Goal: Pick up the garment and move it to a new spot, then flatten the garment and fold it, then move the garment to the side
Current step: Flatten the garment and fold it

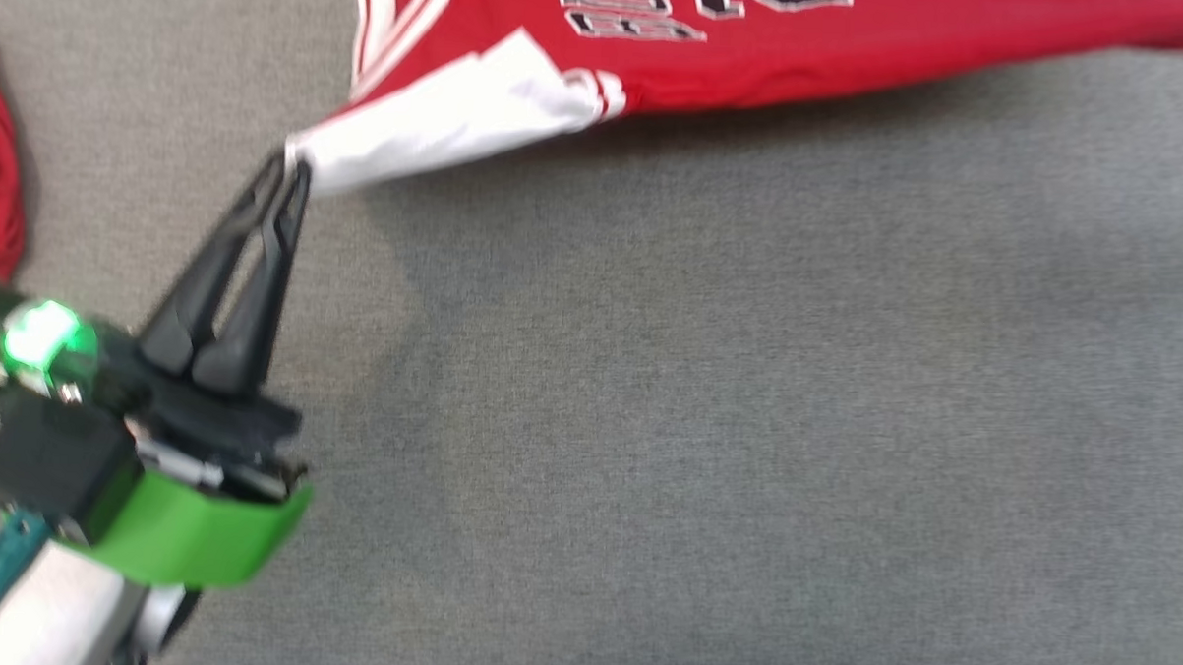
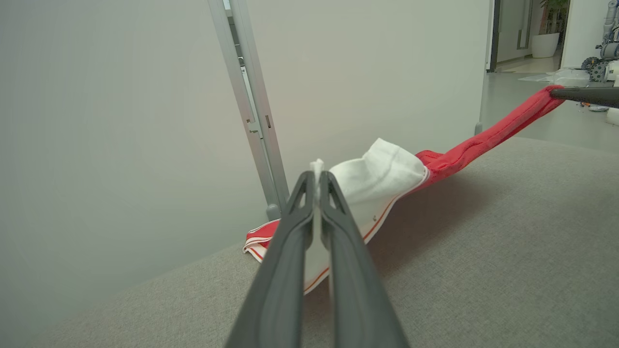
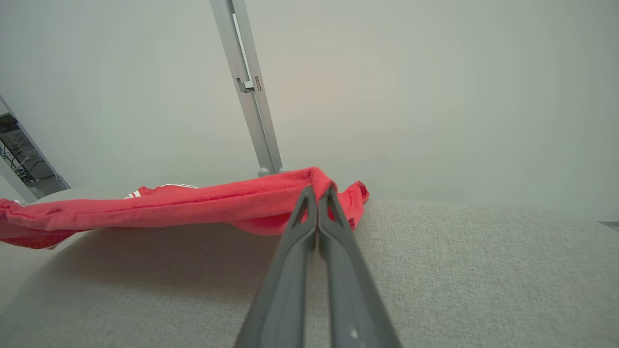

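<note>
Nearest us, our left tool [image 1: 289, 174] is clenched on the white corner of the red jersey [image 1: 778, 63], held well above the grey bench [image 1: 708, 376]. Farther along, our right tool [image 3: 318, 192] pinches the jersey's red edge; the cloth sags between them, its far side resting on the bench.
</note>
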You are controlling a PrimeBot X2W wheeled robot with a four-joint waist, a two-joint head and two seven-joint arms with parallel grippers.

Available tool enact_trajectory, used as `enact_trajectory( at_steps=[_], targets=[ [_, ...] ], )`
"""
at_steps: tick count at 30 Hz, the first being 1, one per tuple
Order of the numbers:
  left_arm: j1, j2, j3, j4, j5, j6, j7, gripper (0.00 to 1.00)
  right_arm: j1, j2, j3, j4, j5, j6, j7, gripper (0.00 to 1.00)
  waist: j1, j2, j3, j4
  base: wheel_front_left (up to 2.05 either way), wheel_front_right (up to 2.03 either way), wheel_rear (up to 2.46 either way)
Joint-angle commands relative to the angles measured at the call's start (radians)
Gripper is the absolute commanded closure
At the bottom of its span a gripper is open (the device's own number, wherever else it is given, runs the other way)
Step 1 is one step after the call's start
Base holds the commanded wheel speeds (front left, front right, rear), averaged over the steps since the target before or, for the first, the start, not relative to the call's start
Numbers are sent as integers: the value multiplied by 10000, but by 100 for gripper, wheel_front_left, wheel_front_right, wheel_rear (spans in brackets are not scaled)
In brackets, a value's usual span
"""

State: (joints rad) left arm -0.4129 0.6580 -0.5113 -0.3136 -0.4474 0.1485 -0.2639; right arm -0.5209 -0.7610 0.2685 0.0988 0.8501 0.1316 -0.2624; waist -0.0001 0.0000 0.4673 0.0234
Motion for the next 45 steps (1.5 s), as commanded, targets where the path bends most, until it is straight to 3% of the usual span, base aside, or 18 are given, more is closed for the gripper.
enact_trajectory(
  at_steps=[1, 9, 17, 25, 33, 45],
  targets=[
    [627, 42, 56, -208, -154, 116, -4, 100, 622, 102, -217, -135, -60, -18, -30, 100, 1, 0, -1011, -387, 0, 0, 0],
    [3054, 236, -291, -1136, -552, 430, 69, 100, 3156, 469, -1138, -718, -315, -18, -31, 100, 1, 0, -1875, -468, 0, 0, 0],
    [3833, 480, -584, -1550, -668, 760, 697, 100, 4633, 770, -1616, -1047, -484, -18, -31, 100, 1, 0, -2161, -532, 0, 0, 0],
    [2370, 53, -910, -341, -710, -66, 1051, 100, 3611, 1069, -720, -90, -502, -18, -31, 100, 1, 0, -1868, -678, 0, 0, 0],
    [565, -434, -1023, 1321, -233, -578, 1052, 100, 2013, 1156, 333, 1305, -692, -18, -32, 100, 1, 0, -1200, -715, 0, 0, 0],
    [-1732, -856, -1313, 3360, 143, -1491, 1310, 100, 630, 1250, 643, 2396, -832, -18, -32, 100, 1, 0, -244, -584, 0, 0, 0]
  ],
)
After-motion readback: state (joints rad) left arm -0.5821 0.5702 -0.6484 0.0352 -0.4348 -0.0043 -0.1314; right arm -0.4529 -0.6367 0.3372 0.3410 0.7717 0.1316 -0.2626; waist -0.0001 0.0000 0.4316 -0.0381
